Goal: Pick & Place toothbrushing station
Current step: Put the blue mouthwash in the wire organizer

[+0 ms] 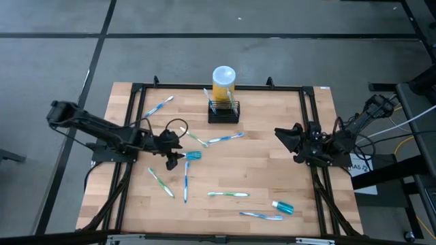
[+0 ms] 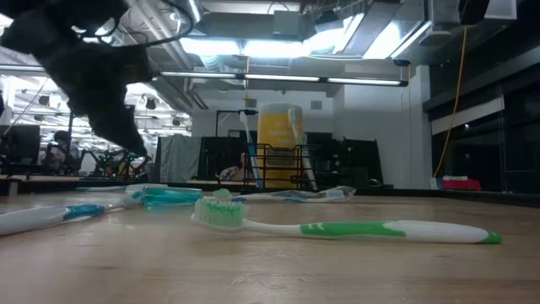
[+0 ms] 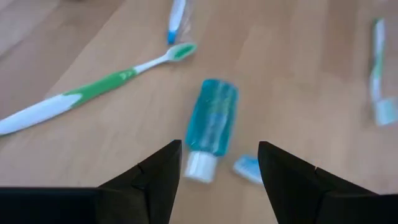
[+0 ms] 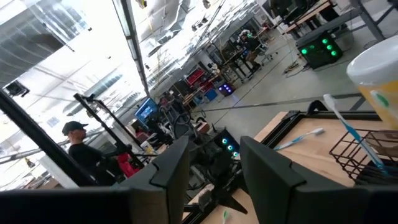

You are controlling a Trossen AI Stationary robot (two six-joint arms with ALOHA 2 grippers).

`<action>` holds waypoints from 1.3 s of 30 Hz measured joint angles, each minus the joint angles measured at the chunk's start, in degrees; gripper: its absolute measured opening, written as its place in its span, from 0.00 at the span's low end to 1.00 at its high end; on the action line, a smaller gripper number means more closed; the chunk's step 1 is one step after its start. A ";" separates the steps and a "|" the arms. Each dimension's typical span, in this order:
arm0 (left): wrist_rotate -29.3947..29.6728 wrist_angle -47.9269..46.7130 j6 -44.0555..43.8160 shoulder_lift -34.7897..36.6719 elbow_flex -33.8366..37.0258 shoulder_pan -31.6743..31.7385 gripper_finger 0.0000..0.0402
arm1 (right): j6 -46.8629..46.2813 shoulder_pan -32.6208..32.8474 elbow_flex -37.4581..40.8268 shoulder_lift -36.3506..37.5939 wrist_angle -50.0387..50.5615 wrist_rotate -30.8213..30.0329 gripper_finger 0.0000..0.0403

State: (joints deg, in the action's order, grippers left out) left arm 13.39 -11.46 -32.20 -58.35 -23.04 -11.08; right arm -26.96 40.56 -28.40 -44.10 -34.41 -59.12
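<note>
On my overhead feed the left hand (image 1: 178, 158) hangs over the wooden bench (image 1: 272, 170), left of centre, directly above a small teal bottle with a white cap (image 1: 193, 156). Its wrist camera shows the dark fingers (image 3: 163, 171) spread wide either side of the bottle's cap end, empty; I cannot tell whether they touch it. A blue-and-white toothbrush head just beside the cap is partly cut off by one finger. In the low view the left arm is only a dark blur at upper left.

The small black wire-mesh holder (image 1: 223, 111) stands at the bench's far edge, centre, upright, with two toothbrushes standing in it; the yellow cylinder with white round top (image 1: 223, 80) is just behind, touching or nearly so. The mesh is hard to resolve in the low view.

The right hand (image 1: 285, 138) waits at the right edge, fingers (image 4: 168, 171) parted, empty.
</note>
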 joint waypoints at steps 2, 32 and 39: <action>1.32 1.05 0.89 -0.36 1.61 -0.54 0.52 | 0.36 0.33 0.00 0.02 -0.82 -0.67 0.36; 0.93 33.89 9.79 -14.90 15.06 -1.96 0.52 | 8.14 1.46 -0.02 0.00 -3.52 -6.49 0.36; 3.75 39.41 8.52 -20.42 14.35 -2.00 0.48 | 8.20 1.46 -0.02 0.00 -3.57 -6.49 0.36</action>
State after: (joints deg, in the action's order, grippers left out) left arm 17.14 27.95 -23.68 -78.76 -8.70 -13.08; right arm -18.76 42.02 -28.42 -44.10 -37.98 -65.60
